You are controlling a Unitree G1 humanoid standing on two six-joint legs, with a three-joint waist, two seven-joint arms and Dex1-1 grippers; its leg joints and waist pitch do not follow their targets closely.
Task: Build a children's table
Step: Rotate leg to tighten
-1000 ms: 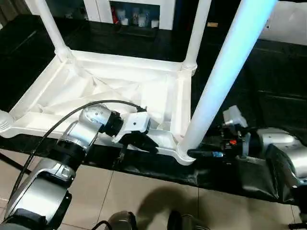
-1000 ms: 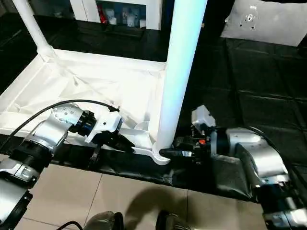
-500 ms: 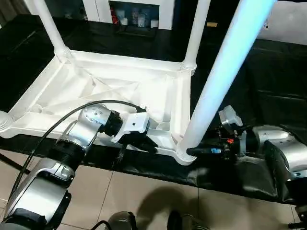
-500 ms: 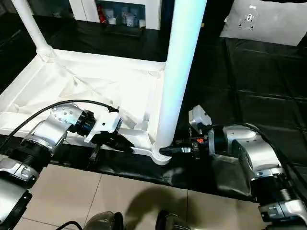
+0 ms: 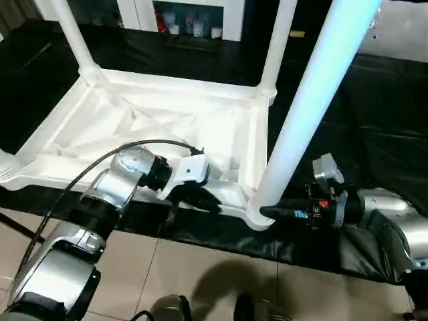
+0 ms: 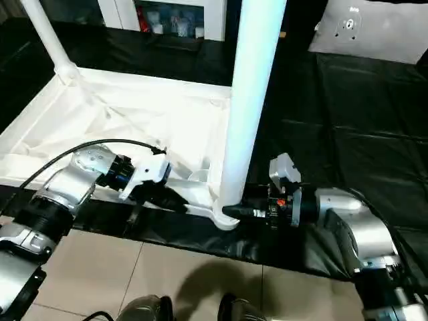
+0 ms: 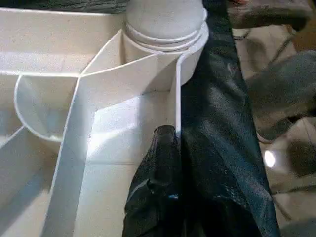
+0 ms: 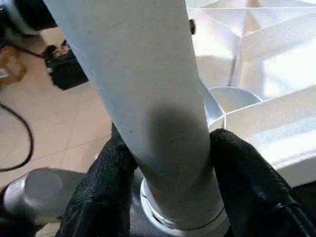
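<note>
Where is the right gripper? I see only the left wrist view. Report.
Observer: The right gripper clamps the long white tapered plastic leg low down, one black finger on each side.
Operator: Report the far corners.
Observer: On the upturned white ribbed plastic tabletop, the far left leg and the far right leg both stand upright.
Operator: Say what lies beyond.
Observer: A white cabinet with glass doors.

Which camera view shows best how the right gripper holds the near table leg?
The right wrist view: both black fingers press the near leg just above its socket. The eye views show the right gripper from above, at the leg's base.
</note>
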